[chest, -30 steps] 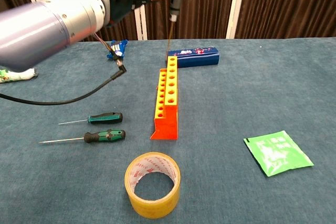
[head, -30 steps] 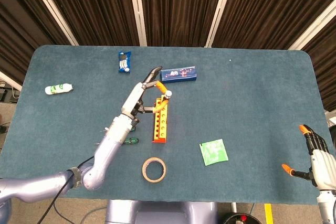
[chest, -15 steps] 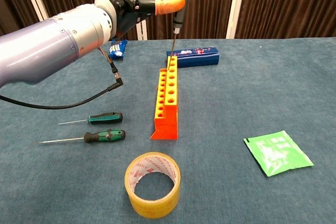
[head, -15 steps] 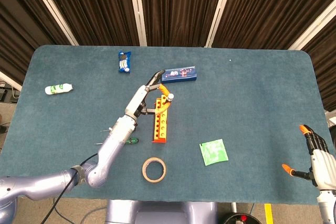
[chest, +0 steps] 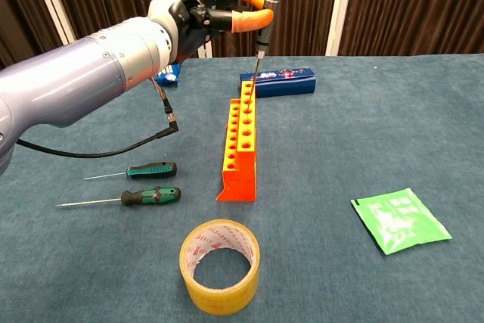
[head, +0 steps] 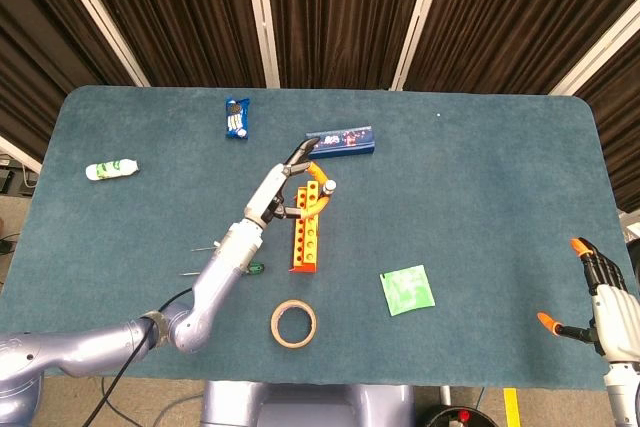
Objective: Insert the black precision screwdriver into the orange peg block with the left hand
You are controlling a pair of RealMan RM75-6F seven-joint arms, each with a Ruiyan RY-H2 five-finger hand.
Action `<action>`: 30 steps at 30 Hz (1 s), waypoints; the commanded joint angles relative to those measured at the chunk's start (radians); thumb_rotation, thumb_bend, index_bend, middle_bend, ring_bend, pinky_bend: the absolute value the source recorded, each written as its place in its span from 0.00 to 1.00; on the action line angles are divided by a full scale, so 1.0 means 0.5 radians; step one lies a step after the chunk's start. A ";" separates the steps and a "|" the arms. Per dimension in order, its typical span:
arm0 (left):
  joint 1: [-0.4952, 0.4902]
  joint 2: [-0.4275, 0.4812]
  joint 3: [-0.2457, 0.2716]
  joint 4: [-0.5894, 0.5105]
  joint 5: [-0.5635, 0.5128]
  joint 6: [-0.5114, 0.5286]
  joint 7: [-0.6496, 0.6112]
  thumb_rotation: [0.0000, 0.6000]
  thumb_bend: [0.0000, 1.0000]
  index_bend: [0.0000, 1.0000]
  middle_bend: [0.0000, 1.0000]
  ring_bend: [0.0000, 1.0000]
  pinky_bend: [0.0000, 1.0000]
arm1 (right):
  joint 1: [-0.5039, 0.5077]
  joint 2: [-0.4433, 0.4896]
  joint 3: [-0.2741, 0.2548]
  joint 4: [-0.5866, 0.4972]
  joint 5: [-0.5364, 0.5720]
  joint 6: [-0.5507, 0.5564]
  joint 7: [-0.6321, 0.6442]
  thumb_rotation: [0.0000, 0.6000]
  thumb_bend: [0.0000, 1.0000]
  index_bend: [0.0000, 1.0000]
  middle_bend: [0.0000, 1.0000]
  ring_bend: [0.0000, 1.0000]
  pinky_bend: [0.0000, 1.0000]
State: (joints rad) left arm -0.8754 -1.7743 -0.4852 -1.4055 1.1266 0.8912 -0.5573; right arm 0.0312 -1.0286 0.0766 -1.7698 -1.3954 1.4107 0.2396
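Observation:
The orange peg block [chest: 240, 141] lies lengthwise mid-table, also seen from above [head: 307, 235]. My left hand [chest: 203, 14] hovers over its far end and pinches the black precision screwdriver [chest: 265, 20] near its silver cap between orange fingertips [chest: 249, 22]. The screwdriver stands almost upright, leaning slightly, and its thin shaft reaches down to the block's farthest holes. How deep the tip sits I cannot tell. From the head view the left hand [head: 288, 185] and the screwdriver's cap [head: 328, 187] lie over the block's far end. My right hand [head: 600, 297] hovers open at the table's near right edge.
Two green-handled screwdrivers [chest: 151, 169] [chest: 150, 197] lie left of the block. A yellow tape roll [chest: 220, 265] sits in front, a green packet [chest: 399, 219] to the right. A blue box [chest: 286, 81] lies just behind the block, a blue snack bag [head: 236, 118] and a white bottle [head: 110, 169] farther left.
My left hand has come down and a little to the right with the screwdriver; its tip has dropped from above the block to the far-end holes. The right hand has stayed still.

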 commanded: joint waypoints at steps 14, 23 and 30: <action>-0.041 -0.039 -0.001 0.065 -0.028 -0.016 -0.018 1.00 0.41 0.59 0.00 0.00 0.02 | -0.002 0.001 -0.001 0.002 -0.003 0.000 0.013 1.00 0.04 0.00 0.00 0.00 0.00; -0.022 -0.032 0.031 0.073 -0.017 -0.016 -0.035 1.00 0.41 0.59 0.00 0.00 0.02 | -0.002 -0.001 -0.001 0.001 -0.006 0.001 0.009 1.00 0.04 0.00 0.00 0.00 0.00; -0.014 -0.029 0.053 0.087 0.004 -0.021 -0.052 1.00 0.41 0.59 0.00 0.00 0.02 | -0.002 -0.002 -0.002 0.003 -0.008 0.003 0.006 1.00 0.04 0.00 0.00 0.00 0.00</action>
State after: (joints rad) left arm -0.8824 -1.7885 -0.4593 -1.3625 1.1277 0.8809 -0.5829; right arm 0.0302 -1.0294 0.0757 -1.7686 -1.3992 1.4122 0.2425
